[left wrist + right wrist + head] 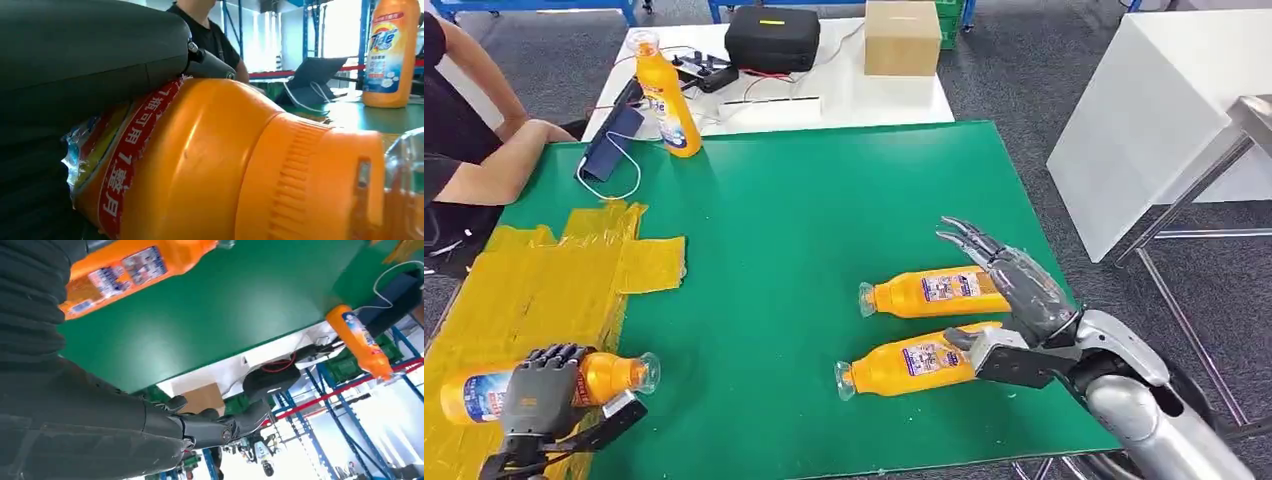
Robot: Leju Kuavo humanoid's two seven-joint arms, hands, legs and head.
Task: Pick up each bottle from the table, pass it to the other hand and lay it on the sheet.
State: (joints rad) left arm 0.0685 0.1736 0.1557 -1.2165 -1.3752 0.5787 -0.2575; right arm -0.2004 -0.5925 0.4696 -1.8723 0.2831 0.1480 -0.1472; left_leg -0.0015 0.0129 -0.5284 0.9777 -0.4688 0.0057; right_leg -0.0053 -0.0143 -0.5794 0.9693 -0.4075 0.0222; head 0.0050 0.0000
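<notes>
Grey carpet floor all round; white side table behind, carrying black case and cardboard box. Blue racking beyond; bright light.

Orange bottles, blue-white labels, clear caps. Green table. Yellow sheet. Black case, brown cardboard box.

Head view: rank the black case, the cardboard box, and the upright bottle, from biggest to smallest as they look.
1. Black case, widest of the three.
2. Cardboard box and upright bottle: too close to call; the box is broader, the bottle taller, and the box's top is cut off by the frame.
</notes>
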